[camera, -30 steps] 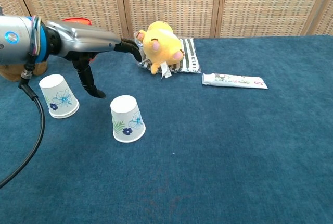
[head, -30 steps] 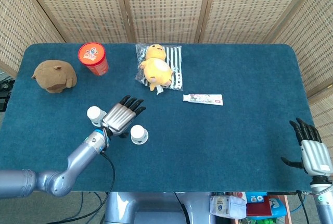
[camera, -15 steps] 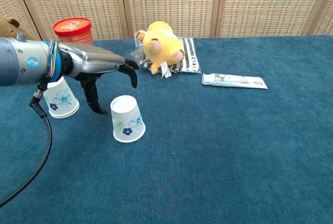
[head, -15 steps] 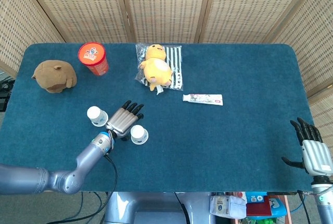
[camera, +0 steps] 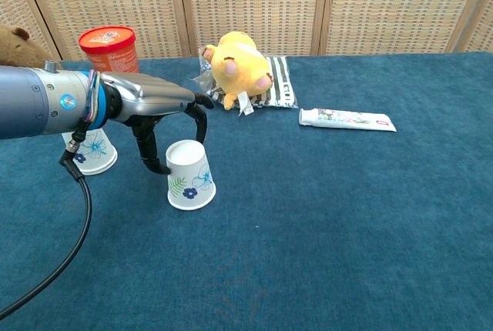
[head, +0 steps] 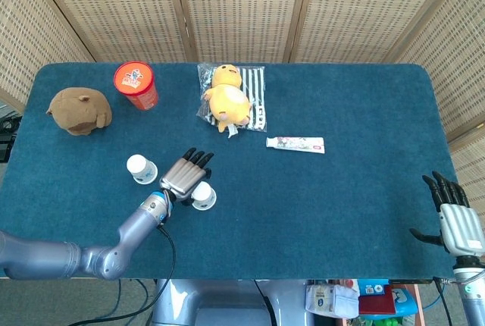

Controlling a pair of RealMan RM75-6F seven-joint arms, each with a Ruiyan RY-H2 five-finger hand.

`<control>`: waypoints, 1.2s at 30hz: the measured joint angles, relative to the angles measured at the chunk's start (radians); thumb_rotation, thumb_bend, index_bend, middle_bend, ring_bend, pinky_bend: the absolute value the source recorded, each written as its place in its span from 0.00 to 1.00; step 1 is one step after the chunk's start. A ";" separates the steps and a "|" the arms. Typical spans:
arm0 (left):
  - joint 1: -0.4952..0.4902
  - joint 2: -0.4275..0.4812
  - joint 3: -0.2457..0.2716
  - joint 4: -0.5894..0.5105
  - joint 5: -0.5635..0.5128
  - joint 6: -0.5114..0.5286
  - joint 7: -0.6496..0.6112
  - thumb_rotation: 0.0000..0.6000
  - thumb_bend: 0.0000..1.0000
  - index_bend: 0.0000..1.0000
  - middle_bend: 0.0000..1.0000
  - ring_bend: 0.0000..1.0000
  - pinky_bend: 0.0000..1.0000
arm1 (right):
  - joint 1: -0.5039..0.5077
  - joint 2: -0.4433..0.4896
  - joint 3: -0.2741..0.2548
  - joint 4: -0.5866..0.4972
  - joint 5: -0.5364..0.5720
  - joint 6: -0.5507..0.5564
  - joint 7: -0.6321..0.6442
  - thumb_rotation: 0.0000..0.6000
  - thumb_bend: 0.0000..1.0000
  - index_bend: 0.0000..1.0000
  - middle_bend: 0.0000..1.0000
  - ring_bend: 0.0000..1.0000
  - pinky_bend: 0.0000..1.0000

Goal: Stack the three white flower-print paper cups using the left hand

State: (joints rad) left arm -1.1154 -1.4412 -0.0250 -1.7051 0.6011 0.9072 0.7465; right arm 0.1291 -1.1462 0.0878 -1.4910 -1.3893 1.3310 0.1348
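The tabletop [camera: 347,231] wears matt blue carpet-like cloth. Matt paper cups [camera: 189,175] stand near its front left; the left hand [camera: 146,96] is smooth silvery metal with glossy black fingers [camera: 202,119]. Behind, woven wicker screens [head: 242,7].

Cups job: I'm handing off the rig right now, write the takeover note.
Left hand: open, fingers arched over the nearer cup, holding nothing; contact unclear.
Right hand: open, idle at the table's front right edge.
Cups: all three show, all upside down on the blue table: the nearer one under the left hand, the other two nested to its left, partly behind the arm in the chest view.
Done: two cups stacked.
Left: grip the nearer cup, set it over the other two.
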 measured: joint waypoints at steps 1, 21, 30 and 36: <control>0.000 0.001 0.001 -0.001 0.001 0.001 0.000 1.00 0.24 0.39 0.00 0.00 0.00 | 0.000 0.000 0.000 0.000 0.000 0.000 0.000 1.00 0.00 0.00 0.00 0.00 0.00; 0.012 0.231 -0.030 -0.127 0.042 0.066 -0.026 1.00 0.24 0.42 0.00 0.00 0.00 | 0.000 -0.002 -0.002 -0.002 -0.002 0.001 -0.011 1.00 0.00 0.00 0.00 0.00 0.00; 0.079 0.389 -0.022 -0.145 0.045 0.062 -0.107 1.00 0.24 0.42 0.00 0.00 0.00 | 0.000 -0.005 -0.005 -0.011 -0.006 0.004 -0.031 1.00 0.00 0.00 0.00 0.00 0.00; 0.123 0.405 -0.001 -0.093 0.063 0.026 -0.163 1.00 0.24 0.42 0.00 0.00 0.00 | 0.001 -0.007 -0.005 -0.015 -0.005 0.004 -0.041 1.00 0.00 0.00 0.00 0.00 0.00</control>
State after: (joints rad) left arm -0.9927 -1.0363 -0.0262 -1.7978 0.6642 0.9337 0.5836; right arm 0.1297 -1.1532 0.0827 -1.5061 -1.3945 1.3349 0.0937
